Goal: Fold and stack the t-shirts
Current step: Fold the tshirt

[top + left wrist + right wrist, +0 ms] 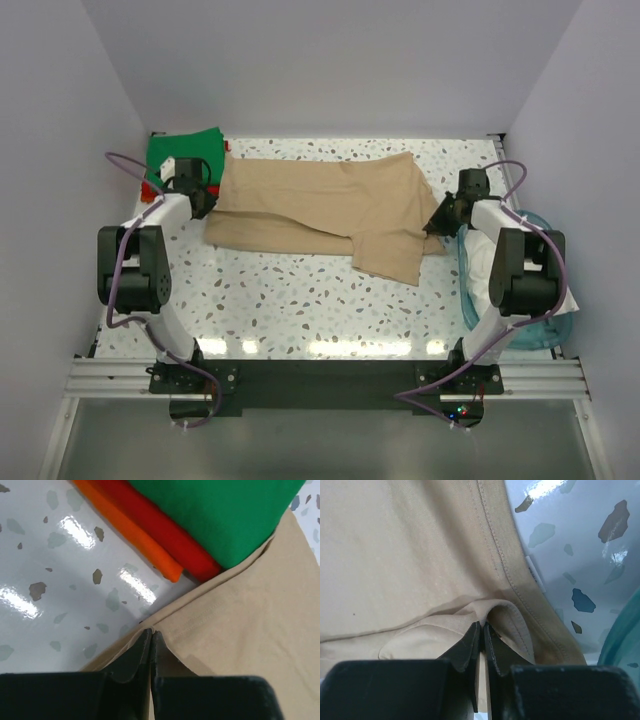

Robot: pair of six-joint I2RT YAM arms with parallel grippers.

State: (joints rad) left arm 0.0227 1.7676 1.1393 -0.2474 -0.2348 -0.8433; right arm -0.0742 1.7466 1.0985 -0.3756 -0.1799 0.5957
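Note:
A tan-beige t-shirt (330, 210) lies spread across the far middle of the table, partly folded. My left gripper (205, 190) is shut on its left edge (220, 630), with cloth pinched between the jaws. My right gripper (440, 215) is shut on a fold of its right hem (505, 612). A folded bright green t-shirt (183, 150) lies at the far left corner on top of a folded red-orange t-shirt (150, 535). Whitish cloth (480, 262) lies in the tub at the right.
A translucent blue plastic tub (540, 325) stands at the right edge, behind my right arm. The speckled tabletop (300, 300) is bare in front of the tan shirt. White walls enclose the back and sides.

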